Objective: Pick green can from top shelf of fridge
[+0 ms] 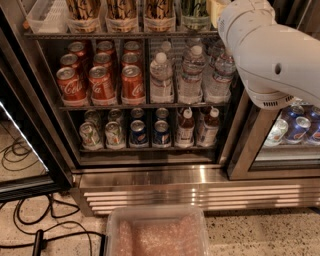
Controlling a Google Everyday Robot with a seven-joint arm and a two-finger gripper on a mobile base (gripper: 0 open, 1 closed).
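Note:
The green can (195, 9) stands in a clear tray at the right of the top shelf (125, 35); only its lower part shows, the rest is cut off by the top edge. Three tan-and-black tall cans (121, 7) stand to its left. The fridge (150, 177) is open in front of me. My white arm (265, 55) reaches up from the right toward the right end of the top shelf, just right of the green can. My gripper is out of view, past the top edge at the arm's end.
Red cola cans (102, 82) and water bottles (192, 75) fill the middle rack, small cans and bottles (137, 132) the lower one. The neighbouring cooler with blue cans (297, 127) is at right. A clear bin (157, 232) sits low in front, cables (20, 150) lie on the floor at left.

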